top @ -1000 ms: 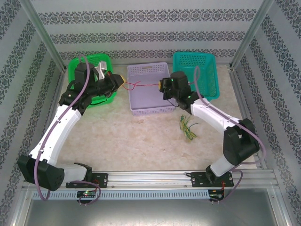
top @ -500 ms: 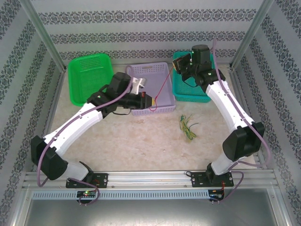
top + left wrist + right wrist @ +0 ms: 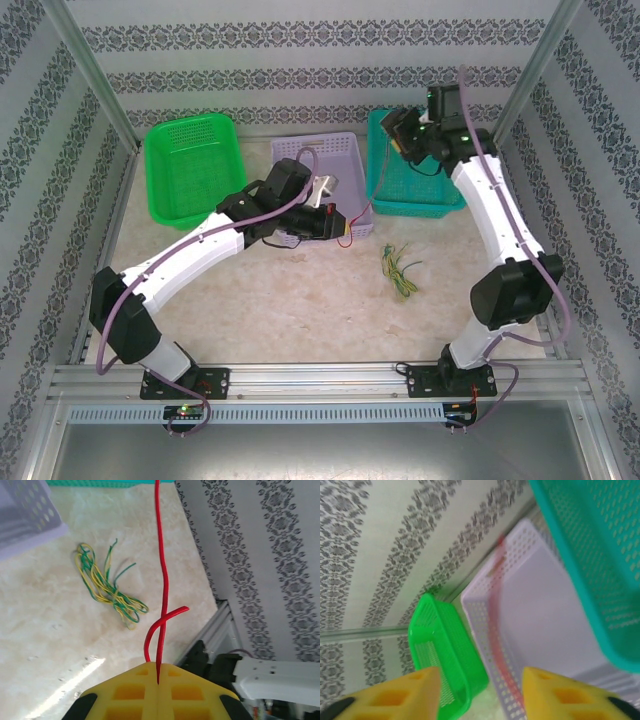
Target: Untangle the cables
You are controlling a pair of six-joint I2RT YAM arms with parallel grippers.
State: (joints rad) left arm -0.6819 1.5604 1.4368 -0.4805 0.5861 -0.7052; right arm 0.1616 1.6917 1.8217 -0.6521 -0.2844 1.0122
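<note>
- Now, the left claw (image 3: 157, 687) is clamped tight: its yellow fingertips meet with a red cable (image 3: 163, 580) pinched right in the seam between them.
- From that pinch, the red cable climbs almost straight up and out of the top of the left wrist view, while a short loose end (image 3: 175, 612) curls off to the side just above the fingers.
- Over to the top view, where the left claw (image 3: 338, 222) sits at the front right corner of the lavender basket (image 3: 320, 150), with its arm stretched across the bench (image 3: 300, 300) from the near left.
- A small loop of red shows just beside that claw, against the basket's front wall.
- On the other side, the right claw (image 3: 480, 677) is wide apart, one yellow finger on each side of the frame and nothing gripped between them.
- From above, the right claw (image 3: 397, 128) hangs high over the far left corner of the teal basket (image 3: 420, 195).
- Looking down past its fingers, you see the lavender basket, the teal one at the right and the green basket (image 3: 445, 645) at the left.
- A blurred reddish streak (image 3: 495, 635) runs along the lavender basket's perforated wall, too soft to tell what it is.
- The rest of the cables lie as a yellow-and-green bundle (image 3: 398, 270) on the bare bench, in front of the teal basket and well apart from both claws.
- Up close, that bundle (image 3: 107, 587) is a loose skein of looped strands, with a few green ends sticking out.
- The green basket (image 3: 190, 165) stands at the far left.
</note>
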